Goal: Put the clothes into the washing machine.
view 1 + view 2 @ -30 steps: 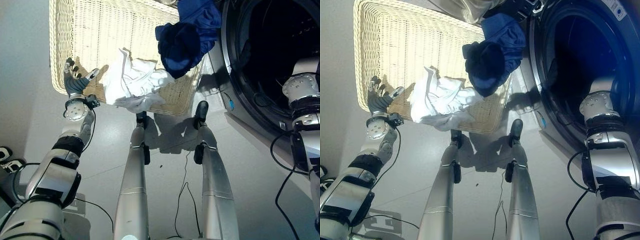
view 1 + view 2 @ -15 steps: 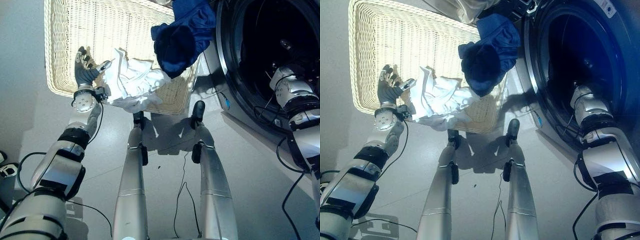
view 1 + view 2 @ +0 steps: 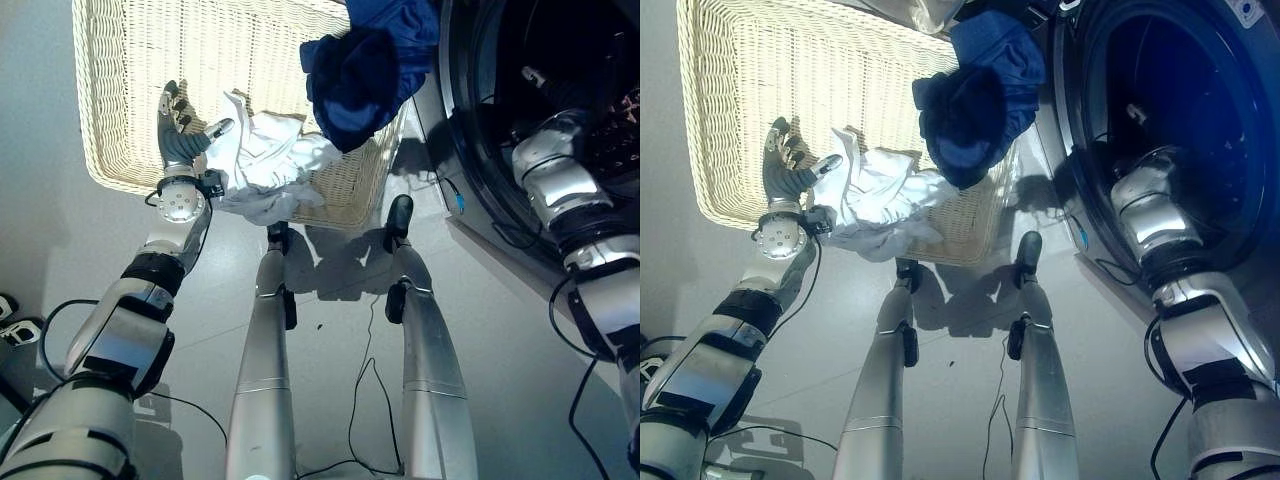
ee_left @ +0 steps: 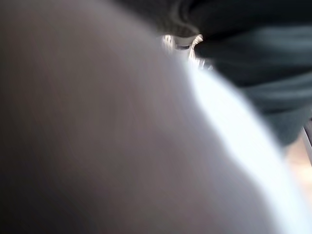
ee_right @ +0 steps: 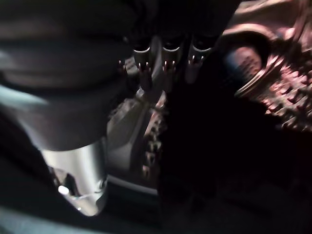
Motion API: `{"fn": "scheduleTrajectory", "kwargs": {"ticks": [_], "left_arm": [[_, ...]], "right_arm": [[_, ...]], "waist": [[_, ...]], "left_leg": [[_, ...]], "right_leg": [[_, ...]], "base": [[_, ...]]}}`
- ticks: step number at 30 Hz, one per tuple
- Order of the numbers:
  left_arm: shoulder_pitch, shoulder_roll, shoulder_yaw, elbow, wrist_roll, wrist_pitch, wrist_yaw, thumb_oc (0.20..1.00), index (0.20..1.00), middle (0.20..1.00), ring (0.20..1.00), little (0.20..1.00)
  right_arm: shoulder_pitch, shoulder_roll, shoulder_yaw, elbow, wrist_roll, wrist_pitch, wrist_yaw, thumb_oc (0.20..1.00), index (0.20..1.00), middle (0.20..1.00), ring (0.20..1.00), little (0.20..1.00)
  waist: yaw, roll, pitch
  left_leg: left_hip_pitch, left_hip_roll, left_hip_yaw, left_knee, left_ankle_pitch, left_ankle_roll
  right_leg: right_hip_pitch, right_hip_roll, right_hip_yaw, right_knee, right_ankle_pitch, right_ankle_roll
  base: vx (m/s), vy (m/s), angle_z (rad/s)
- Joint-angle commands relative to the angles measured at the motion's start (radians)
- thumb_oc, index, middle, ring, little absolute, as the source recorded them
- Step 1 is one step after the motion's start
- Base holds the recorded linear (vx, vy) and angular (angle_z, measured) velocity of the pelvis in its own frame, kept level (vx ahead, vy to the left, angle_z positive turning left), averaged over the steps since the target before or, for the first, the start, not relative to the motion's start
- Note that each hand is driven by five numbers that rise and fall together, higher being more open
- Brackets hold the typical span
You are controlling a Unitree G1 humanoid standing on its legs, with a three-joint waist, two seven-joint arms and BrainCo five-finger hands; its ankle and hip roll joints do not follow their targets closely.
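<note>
The wicker basket (image 3: 110,90) serves as landmark: a pale woven rectangular basket on the grey floor, left of the washing machine (image 3: 1240,60).

At the basket's near rim, the left hand (image 3: 180,135) is raised with fingers straight and spread, thumb (image 3: 218,128) reaching toward the cloth; it grips nothing. Just beside it, touching the thumb side, lies the white garment (image 3: 270,165), a crumpled heap at the middle of the basket's near rim, one end spilling over the near rim toward the floor.

Farther along, on the basket's right rim, the dark blue garment (image 3: 975,95) hangs bunched, its long axis running from the basket's far right corner down toward the white heap, the rounded lower end pointing at the near rim.

Right of the basket, the right arm reaches into the machine's dark drum (image 3: 1180,110). In the right wrist view the right hand's (image 5: 163,56) fingers show against the dark interior; whether they clasp anything I cannot tell.
</note>
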Motion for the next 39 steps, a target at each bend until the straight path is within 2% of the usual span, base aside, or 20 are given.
{"fn": "scheduleTrajectory", "kwargs": {"ticks": [1, 4, 7, 8, 9, 11, 12, 14, 15, 21, 27, 33, 36, 39], "left_arm": [[-0.008, -0.036, 0.029, -0.041, 0.094, -0.054, 0.027, 1.0, 1.0, 1.0, 1.0, 1.0], [0.014, -0.038, 0.029, -0.095, 0.222, -0.094, 0.085, 1.0, 1.0, 1.0, 1.0, 1.0], [0.01, -0.046, 0.022, -0.129, 0.314, -0.106, 0.134, 1.0, 1.0, 1.0, 1.0, 1.0], [-0.003, -0.051, 0.004, -0.157, 0.44, -0.111, 0.193, 1.0, 1.0, 1.0, 1.0, 1.0], [-0.008, -0.052, -0.003, -0.166, 0.482, -0.11, 0.213, 1.0, 1.0, 1.0, 1.0, 1.0], [-0.026, -0.052, -0.021, -0.19, 0.581, -0.098, 0.254, 1.0, 1.0, 1.0, 1.0, 1.0], [-0.054, -0.043, -0.056, -0.207, 0.689, -0.077, 0.295, 1.0, 1.0, 1.0, 1.0, 1.0], [-0.073, -0.039, -0.08, -0.225, 0.744, -0.054, 0.32, 1.0, 1.0, 1.0, 1.0, 1.0], [-0.107, -0.032, -0.117, -0.233, 0.829, -0.03, 0.353, 1.0, 1.0, 1.0, 1.0, 1.0], [-0.221, -0.038, -0.21, -0.23, 0.926, 0.054, 0.439, 1.0, 1.0, 1.0, 1.0, 1.0], [-0.272, -0.057, -0.246, -0.208, 0.993, 0.124, 0.517, 1.0, 1.0, 1.0, 1.0, 1.0], [-0.301, -0.065, -0.28, -0.195, 1.035, 0.167, 0.484, 1.0, 1.0, 1.0, 1.0, 1.0], [-0.316, -0.073, -0.298, -0.165, 1.03, 0.227, 0.437, 1.0, 1.0, 1.0, 1.0, 1.0], [-0.334, -0.07, -0.307, -0.14, 1.016, 0.234, 0.426, 1.0, 1.0, 1.0, 1.0, 1.0]], "right_arm": [[0.01, -0.034, 0.004, -0.06, -0.111, -0.049, -0.049, 1.0, 1.0, 1.0, 1.0, 1.0], [0.076, -0.008, -0.022, -0.147, -0.157, -0.041, -0.045, 1.0, 1.0, 1.0, 1.0, 1.0], [0.1, 0.007, -0.027, -0.164, -0.159, -0.04, -0.033, 1.0, 1.0, 1.0, 1.0, 1.0], [0.125, 0.024, -0.036, -0.173, -0.155, -0.046, -0.015, 1.0, 1.0, 1.0, 1.0, 1.0], [0.131, 0.029, -0.037, -0.176, -0.153, -0.044, -0.011, 1.0, 1.0, 1.0, 1.0, 1.0], [0.141, 0.038, -0.036, -0.18, -0.144, -0.036, 0.003, 1.0, 1.0, 1.0, 1.0, 1.0], [0.145, 0.049, -0.033, -0.171, -0.145, -0.034, 0.011, 1.0, 1.0, 1.0, 1.0, 1.0], [0.147, 0.055, -0.03, -0.162, -0.138, -0.035, 0.012, 1.0, 1.0, 1.0, 1.0, 1.0], [0.144, 0.061, -0.023, -0.147, -0.131, -0.037, 0.014, 1.0, 1.0, 1.0, 1.0, 1.0], [0.111, 0.085, 0.015, -0.091, -0.123, -0.055, 0.025, 1.0, 1.0, 1.0, 1.0, 1.0], [0.1, 0.106, 0.031, -0.078, -0.126, -0.055, 0.024, 1.0, 1.0, 1.0, 1.0, 1.0], [0.093, 0.117, 0.038, -0.073, -0.126, -0.066, 0.022, 1.0, 1.0, 1.0, 1.0, 1.0], [0.091, 0.125, 0.044, -0.072, -0.131, -0.071, 0.022, 1.0, 1.0, 1.0, 1.0, 1.0], [0.082, 0.125, 0.047, -0.071, -0.13, -0.071, 0.024, 1.0, 1.0, 1.0, 1.0, 1.0]], "waist": [[-0.013, 0.042, -0.024], [-0.017, 0.043, -0.024], [-0.018, 0.043, -0.024], [-0.02, 0.043, -0.024], [-0.02, 0.043, -0.024], [-0.021, 0.043, -0.024], [-0.023, 0.042, -0.024], [-0.023, 0.042, -0.024], [-0.026, 0.041, -0.024], [-0.041, 0.034, -0.024], [-0.052, 0.026, -0.024], [-0.06, 0.021, -0.024], [-0.065, 0.019, -0.024], [-0.069, 0.019, -0.024]], "left_leg": [[0.002, -0.062, -0.001, 0.069, -0.078, 0.049], [0.005, -0.06, 0.005, 0.063, -0.076, 0.047], [0.001, -0.06, 0.006, 0.064, -0.075, 0.046], [-0.002, -0.061, 0.007, 0.064, -0.074, 0.047], [-0.002, -0.061, 0.007, 0.065, -0.073, 0.046], [-0.004, -0.061, 0.009, 0.066, -0.074, 0.046], [-0.003, -0.061, 0.01, 0.064, -0.071, 0.045], [-0.002, -0.062, 0.01, 0.061, -0.069, 0.045], [-0.004, -0.061, 0.012, 0.061, -0.067, 0.044], [-0.007, -0.057, 0.019, 0.059, -0.063, 0.039], [-0.007, -0.056, 0.022, 0.056, -0.061, 0.033], [-0.018, -0.055, 0.021, 0.048, -0.051, 0.028], [-0.008, -0.05, 0.024, 0.046, -0.057, 0.025], [-0.017, -0.049, 0.026, 0.046, -0.05, 0.024]], "right_leg": [[0.043, 0.065, -0.044, 0.033, -0.042, 0.055], [0.044, 0.067, -0.041, 0.03, -0.042, 0.056], [0.04, 0.068, -0.038, 0.032, -0.042, 0.056], [0.035, 0.068, -0.036, 0.033, -0.039, 0.058], [0.035, 0.068, -0.036, 0.033, -0.038, 0.058], [0.033, 0.066, -0.036, 0.035, -0.037, 0.059], [0.034, 0.065, -0.037, 0.03, -0.032, 0.06], [0.034, 0.065, -0.037, 0.029, -0.029, 0.062], [0.031, 0.063, -0.036, 0.027, -0.022, 0.064], [0.022, 0.068, -0.027, 0.025, -0.009, 0.072], [0.02, 0.074, -0.019, 0.016, 0.001, 0.078], [0.008, 0.078, -0.014, 0.007, 0.015, 0.082], [0.014, 0.081, -0.01, 0.009, 0.01, 0.085], [0.007, 0.08, -0.008, 0.006, 0.015, 0.086]], "base": [[0.0, 0.0, 0.0], [0.0, 0.0, 0.0], [0.0, 0.0, 0.0], [0.0, 0.0, 0.0], [0.0, 0.0, 0.0], [0.0, 0.003, -0.02], [0.0, 0.0, 0.0], [0.0, 0.0, 0.0], [0.0, 0.0, 0.0], [0.0, 0.0, 0.0], [0.0, 0.0, 0.0], [0.0, 0.0, 0.0], [0.0, 0.0, 0.0], [0.0, 0.0, 0.0]]}}
